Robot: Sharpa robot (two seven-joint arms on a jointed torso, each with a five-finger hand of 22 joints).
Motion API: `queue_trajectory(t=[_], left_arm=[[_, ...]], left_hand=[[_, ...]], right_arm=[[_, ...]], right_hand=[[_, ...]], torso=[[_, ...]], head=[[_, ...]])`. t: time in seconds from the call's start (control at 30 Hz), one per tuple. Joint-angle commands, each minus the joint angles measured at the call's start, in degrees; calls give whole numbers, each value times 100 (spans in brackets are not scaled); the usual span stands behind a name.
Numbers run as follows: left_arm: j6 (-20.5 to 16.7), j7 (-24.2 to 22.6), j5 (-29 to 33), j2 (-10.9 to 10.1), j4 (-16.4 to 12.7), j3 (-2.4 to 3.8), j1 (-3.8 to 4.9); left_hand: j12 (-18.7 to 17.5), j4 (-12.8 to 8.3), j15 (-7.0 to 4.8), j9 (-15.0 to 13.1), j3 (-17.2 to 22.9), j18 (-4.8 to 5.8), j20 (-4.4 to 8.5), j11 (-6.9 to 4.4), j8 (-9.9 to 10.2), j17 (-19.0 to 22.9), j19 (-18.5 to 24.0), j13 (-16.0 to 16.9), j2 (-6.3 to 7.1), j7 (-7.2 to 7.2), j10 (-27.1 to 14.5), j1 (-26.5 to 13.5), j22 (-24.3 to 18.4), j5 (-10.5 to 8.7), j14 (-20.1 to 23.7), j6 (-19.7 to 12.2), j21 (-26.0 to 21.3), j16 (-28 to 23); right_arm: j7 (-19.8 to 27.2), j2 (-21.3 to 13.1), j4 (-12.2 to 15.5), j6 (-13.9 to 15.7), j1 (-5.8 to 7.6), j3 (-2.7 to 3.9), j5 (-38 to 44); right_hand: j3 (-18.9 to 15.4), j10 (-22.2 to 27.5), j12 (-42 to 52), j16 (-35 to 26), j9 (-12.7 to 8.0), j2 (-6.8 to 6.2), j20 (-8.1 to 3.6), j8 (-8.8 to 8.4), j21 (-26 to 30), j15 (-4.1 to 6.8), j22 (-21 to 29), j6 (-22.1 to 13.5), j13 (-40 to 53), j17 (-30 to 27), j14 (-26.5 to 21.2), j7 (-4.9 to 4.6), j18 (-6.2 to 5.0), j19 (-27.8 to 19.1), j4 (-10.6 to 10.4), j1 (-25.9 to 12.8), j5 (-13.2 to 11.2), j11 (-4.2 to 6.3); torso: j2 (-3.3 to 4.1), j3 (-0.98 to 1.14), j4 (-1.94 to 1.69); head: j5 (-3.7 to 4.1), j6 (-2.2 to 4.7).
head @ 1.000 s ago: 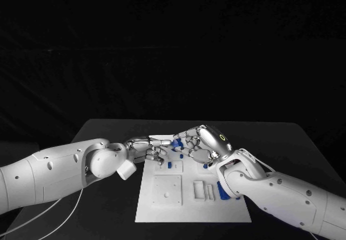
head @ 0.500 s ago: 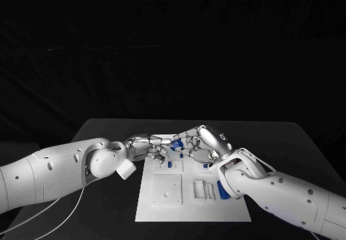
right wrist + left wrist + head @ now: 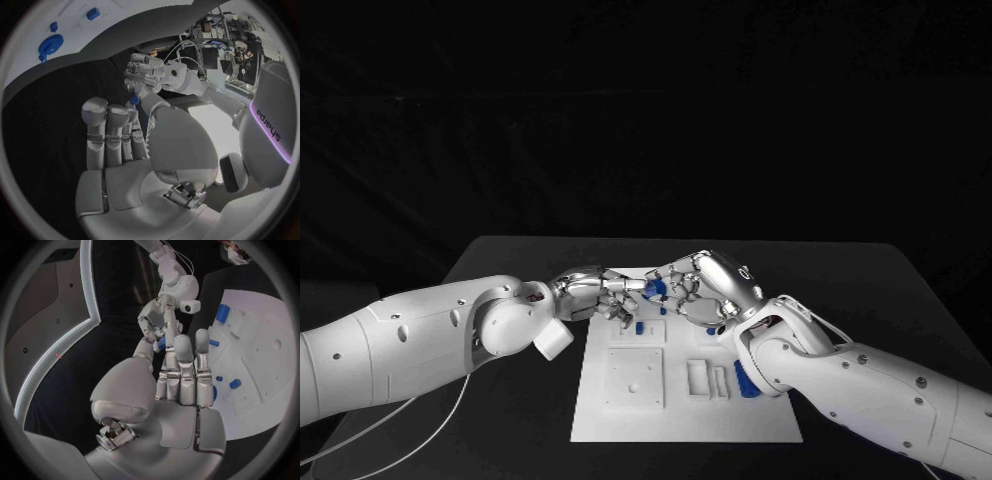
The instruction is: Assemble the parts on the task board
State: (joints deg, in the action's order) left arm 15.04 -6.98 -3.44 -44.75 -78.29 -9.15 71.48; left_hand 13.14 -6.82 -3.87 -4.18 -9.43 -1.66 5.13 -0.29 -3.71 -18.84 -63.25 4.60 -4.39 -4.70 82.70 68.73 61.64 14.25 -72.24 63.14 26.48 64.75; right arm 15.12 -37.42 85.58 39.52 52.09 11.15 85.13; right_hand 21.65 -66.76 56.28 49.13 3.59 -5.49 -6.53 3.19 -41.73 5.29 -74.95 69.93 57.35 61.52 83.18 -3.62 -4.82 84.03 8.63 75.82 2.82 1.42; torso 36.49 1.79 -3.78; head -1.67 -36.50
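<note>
**A small blue part held between both robot hands above the board's far end**

The small blue plastic part (image 3: 652, 286) sits in the air between the two sets of fingertips, above the far end of the flat white task board (image 3: 632, 415). The left robot hand (image 3: 593, 293) and the right robot hand (image 3: 697, 290) meet around it, fingers curled toward each other. Both seem to touch the piece, but I cannot tell which one carries its weight. The left wrist view shows the blue part (image 3: 161, 343) at the tips of both hands. It looks like a hand-over or a re-grip, probably to turn the piece into the right pose before it goes into a seat on the board.

The other parts lie on the board where they are easy to reach. A long blue block (image 3: 747, 378) lies near the board's right edge, beside two open white rectangular frames. Smaller blue pegs (image 3: 638, 327) stand farther up the board, just below the hands. A round blue disc (image 3: 50, 46) and a small blue square piece (image 3: 93, 13) appear in the right wrist view. A square white raised plate sits on the board's near left part.

The board rests flat on the black tabletop (image 3: 877, 290), centred before the robot, so both arms reach it evenly.
</note>
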Motion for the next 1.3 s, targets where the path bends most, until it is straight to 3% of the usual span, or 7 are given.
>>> queue_trajectory(t=[0.03, 0.57, 1.0, 1.23, 1.3], left_arm=[[149, -154, -85, 18, -21, 6, 5], [84, -192, 32, 32, -9, 6, 6], [112, -76, 137, 46, 6, 5, 7], [101, -36, 127, 56, -1, 4, 7], [88, -38, 126, 59, 0, 4, 7]], left_hand=[[18, -35, -16, 2, 64, 87, -4, -33, 0, 10, 36, -3, -105, 13, 6, 30, -9, 21, 22, 63, 42, 28], [-22, -105, -43, -4, 197, 97, 27, -66, -1, 13, 38, -14, -308, 77, 98, 119, -45, 38, -15, 283, 135, 54], [-56, -106, -52, -14, 209, 102, 35, -78, -5, 16, 47, -18, -308, 117, 119, 118, -75, 62, -22, 391, 174, 52], [-84, -222, -68, -23, 335, 107, 51, -97, -6, 13, 54, -24, -369, 157, 147, 259, -89, 189, -32, 512, 217, 62], [-105, -313, -76, -30, 471, 107, 61, -103, -5, 12, 60, -30, -425, 172, 164, 348, -91, 8, -35, 559, 241, 62]], right_arm=[[51, 3, 7, -139, -3, -3, -14], [76, 2, 16, -234, -3, -11, -36], [90, 5, 29, -255, -3, -17, -42], [95, 4, 30, -273, -3, -19, -46], [95, 4, 30, -276, -3, -19, -47]], right_hand=[[1, 27, 37, 33, 18, 49, 48, 40, -19, -31, -511, 151, -2, 0, -16, -7, -12, 273, -23, 5, 27, -11], [-13, 34, 44, 42, 18, 61, 50, 40, -21, -34, -511, 140, -5, 5, -20, -10, -13, 270, -15, 2, 29, -13], [-19, 40, 44, 39, 18, 67, 52, 39, -26, -35, -513, 136, -10, 2, -25, -12, -13, 267, -3, 5, 30, -15], [-19, 40, 44, 39, 18, 67, 52, 39, -26, -35, -513, 136, -10, 2, -25, -12, -13, 267, -3, 5, 30, -15], [-19, 40, 44, 39, 18, 67, 52, 39, -26, -35, -513, 136, -10, 2, -25, -12, -13, 267, -3, 5, 30, -15]], torso=[[0, 0, 1], [1, 2, 2], [-3, 1, -7], [-1, -1, -2], [-2, -1, -1]], head=[[-5, -5], [-8, -8], [-10, -14], [-18, -17], [-20, -17]])
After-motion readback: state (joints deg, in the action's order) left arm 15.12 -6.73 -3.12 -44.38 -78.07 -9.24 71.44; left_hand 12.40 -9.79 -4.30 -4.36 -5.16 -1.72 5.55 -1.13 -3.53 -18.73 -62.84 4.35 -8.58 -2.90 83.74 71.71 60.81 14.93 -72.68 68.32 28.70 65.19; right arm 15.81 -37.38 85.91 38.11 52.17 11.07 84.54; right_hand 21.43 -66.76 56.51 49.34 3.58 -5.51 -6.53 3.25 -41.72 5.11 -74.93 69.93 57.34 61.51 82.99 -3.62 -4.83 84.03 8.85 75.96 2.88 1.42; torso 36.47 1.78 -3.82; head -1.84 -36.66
